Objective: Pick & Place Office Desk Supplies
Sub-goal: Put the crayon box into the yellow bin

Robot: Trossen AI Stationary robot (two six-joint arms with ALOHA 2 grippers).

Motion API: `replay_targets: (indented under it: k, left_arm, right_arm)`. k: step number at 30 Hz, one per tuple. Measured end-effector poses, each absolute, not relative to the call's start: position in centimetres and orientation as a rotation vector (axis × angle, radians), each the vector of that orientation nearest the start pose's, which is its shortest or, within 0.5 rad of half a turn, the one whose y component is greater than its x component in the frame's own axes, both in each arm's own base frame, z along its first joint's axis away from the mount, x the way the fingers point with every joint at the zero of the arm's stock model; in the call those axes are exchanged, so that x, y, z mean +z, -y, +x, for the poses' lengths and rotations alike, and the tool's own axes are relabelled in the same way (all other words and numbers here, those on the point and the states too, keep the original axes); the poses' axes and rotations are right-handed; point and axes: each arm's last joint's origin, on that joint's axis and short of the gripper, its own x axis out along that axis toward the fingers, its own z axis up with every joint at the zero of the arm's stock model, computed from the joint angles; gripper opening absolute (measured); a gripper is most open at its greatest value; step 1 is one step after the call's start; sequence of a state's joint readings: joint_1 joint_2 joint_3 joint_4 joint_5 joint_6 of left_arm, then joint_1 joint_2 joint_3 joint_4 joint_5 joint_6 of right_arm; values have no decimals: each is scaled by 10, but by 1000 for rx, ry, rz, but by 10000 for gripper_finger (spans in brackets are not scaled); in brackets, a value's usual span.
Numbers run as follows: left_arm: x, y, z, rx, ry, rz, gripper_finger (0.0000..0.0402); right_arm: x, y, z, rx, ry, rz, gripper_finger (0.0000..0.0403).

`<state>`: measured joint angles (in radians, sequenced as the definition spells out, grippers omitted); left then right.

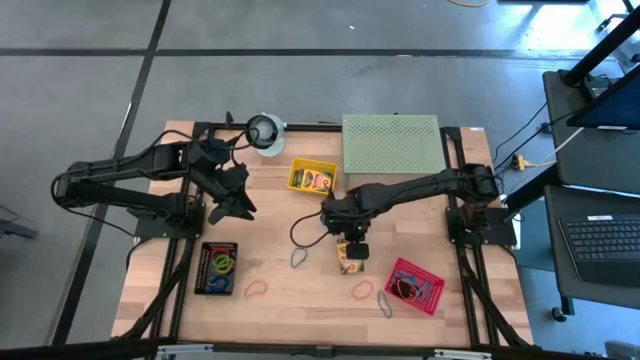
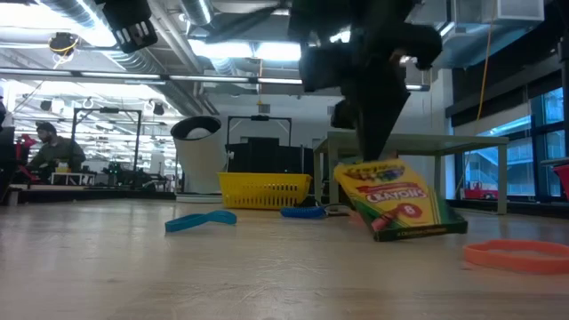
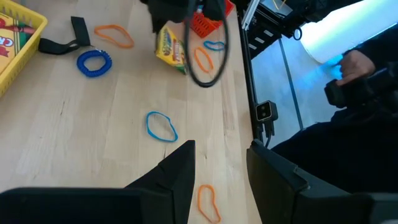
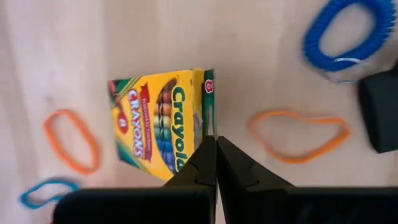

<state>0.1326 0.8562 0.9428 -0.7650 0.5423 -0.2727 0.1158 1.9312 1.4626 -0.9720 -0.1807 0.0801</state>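
Two arms: we see both over the wooden table [image 1: 300,300], left arm waiting near the table's left edge, right arm reaching to mid-table.
Green stand: we note a pale perforated stand [image 1: 390,145] at the far edge, just beside the yellow basket.
Yellow basket: the yellow basket [image 1: 312,177] sits in front of the stand's left corner, with a crayon box inside.
Red basket: a red basket [image 1: 414,285] lies near the right front, holding dark loops.
Black tray: a black tray [image 1: 218,268] at left front carries coloured bands.
Right gripper: the right gripper [image 4: 216,163] is above the crayon box, fingers pressed together; we see the box's end flap between them.
Left gripper: the left gripper [image 3: 221,177] hovers off the table, fingers apart, holding nothing.
Crayon box: the crayon box [image 4: 163,121] hangs above the table at mid-front, tilted in the low view [image 2: 398,198], directly under the right gripper.
Blue coil: a blue coiled band [image 4: 351,31] lies near the box.
Orange bands: one orange band [image 4: 298,135] lies beside the box, another [image 4: 70,140] on its other side.
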Motion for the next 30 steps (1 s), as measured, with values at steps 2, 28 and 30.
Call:
replay_targets:
  k: [2, 28, 30]
  left_arm:
    - [326, -6, 159, -305, -698, -486, 139]
    - [337, -4, 141, -307, -622, -493, 139]
    - [338, -4, 137, -287, -606, -496, 139]
  right_arm:
    - [204, -55, 369, 193, -1449, 113, 1]
    - [310, -3, 407, -177, -1057, 189, 0]
    - [315, 14, 411, -217, -1002, 219, 0]
